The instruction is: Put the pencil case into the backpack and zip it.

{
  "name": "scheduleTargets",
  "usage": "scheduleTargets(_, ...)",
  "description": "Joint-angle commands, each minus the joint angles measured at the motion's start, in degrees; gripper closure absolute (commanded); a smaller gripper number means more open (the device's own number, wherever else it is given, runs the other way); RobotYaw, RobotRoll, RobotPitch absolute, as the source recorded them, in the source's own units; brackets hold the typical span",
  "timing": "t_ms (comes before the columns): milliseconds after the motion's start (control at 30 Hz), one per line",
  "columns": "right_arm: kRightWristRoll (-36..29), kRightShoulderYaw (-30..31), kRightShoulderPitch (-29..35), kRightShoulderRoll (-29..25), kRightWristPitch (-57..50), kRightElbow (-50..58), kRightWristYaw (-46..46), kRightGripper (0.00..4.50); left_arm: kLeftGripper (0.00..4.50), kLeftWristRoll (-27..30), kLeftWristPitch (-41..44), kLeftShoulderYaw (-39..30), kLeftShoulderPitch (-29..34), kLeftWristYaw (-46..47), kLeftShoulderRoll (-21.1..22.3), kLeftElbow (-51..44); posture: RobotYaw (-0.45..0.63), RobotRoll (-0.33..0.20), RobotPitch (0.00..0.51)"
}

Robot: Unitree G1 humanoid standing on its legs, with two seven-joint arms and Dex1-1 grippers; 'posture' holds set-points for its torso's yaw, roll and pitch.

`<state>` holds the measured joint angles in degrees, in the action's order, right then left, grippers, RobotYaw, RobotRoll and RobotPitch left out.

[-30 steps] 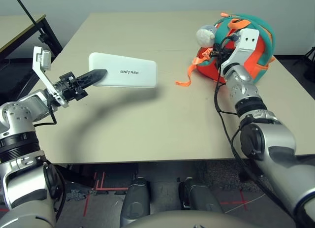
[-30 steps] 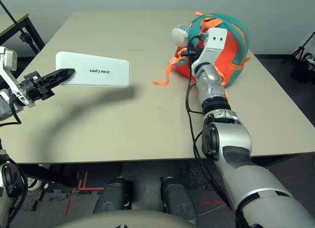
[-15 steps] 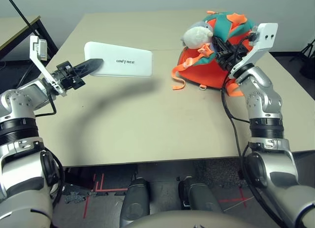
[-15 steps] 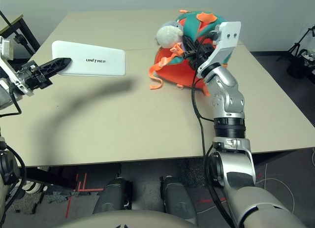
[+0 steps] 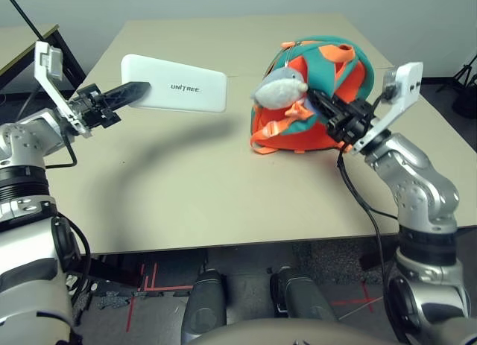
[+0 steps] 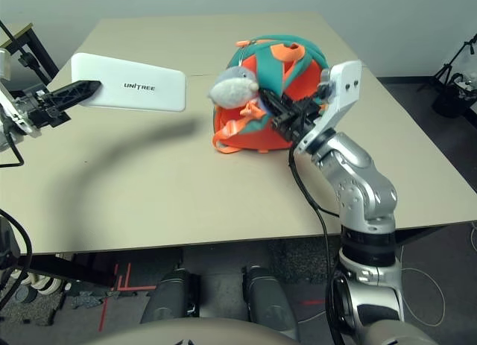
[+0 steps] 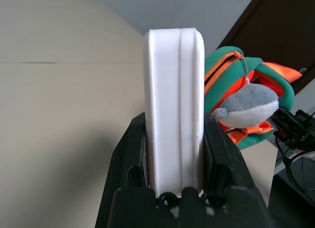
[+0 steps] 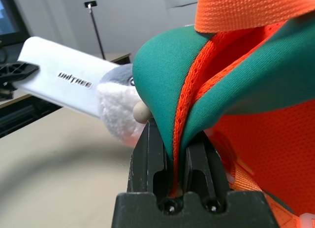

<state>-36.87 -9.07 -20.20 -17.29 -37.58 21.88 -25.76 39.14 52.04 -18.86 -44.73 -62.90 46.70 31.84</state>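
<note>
Grippers first, since they sit nearest: the left gripper (image 5: 133, 92) is clamped tight on one short end of the pencil case (image 5: 177, 94), fingers (image 7: 129, 154) pressed flat against both broad faces, and it holds the white case clear above the table (image 5: 186, 188), well apart from the bag. The right gripper (image 6: 277, 115) is pinched closed on a fold of the backpack (image 5: 317, 99), a strip of teal trim and orange mesh caught between its two black fingers (image 8: 150, 161). Beyond it the backpack stands on the tabletop, tilted up on the side the gripper holds, with the grey plush head (image 5: 279, 88) hanging on the side that faces the case and light-orange webbing straps (image 5: 279, 125) trailing down beneath it. By my reading the task is at an early stage: the case is picked up and the bag is gripped, but nothing has gone inside, and both the insertion and the zipping are left to do. No open mouth of the bag shows in any view, and I cannot tell whether the zip is open or what, if anything, the bag holds.
</note>
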Motion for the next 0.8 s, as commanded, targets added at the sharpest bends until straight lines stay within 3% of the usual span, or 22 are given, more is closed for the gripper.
scheduleTargets(33,-4.4,2.0,1.2,-1.2,-2.1,4.6,-3.5,4.40,3.19,1.6,0.5,0.2,-1.3,-1.6,-0.1,-5.2,-0.08,0.000,0.040)
scheduleTargets(333,-8.2,3.0,2.6,-4.1,-3.7,4.5,-7.7,4.40,3.19,0.9,-2.6,3.8,-2.0,-4.7,-3.3,-10.3,-0.08,0.000,0.024)
scheduleTargets(800,-8.1,2.7,3.0,-5.5,-2.8,3.5,-8.6,4.40,3.19,-8.1,-16.1,14.5,-8.2,-7.6,-8.4,-8.3,-0.12,0.000,0.009)
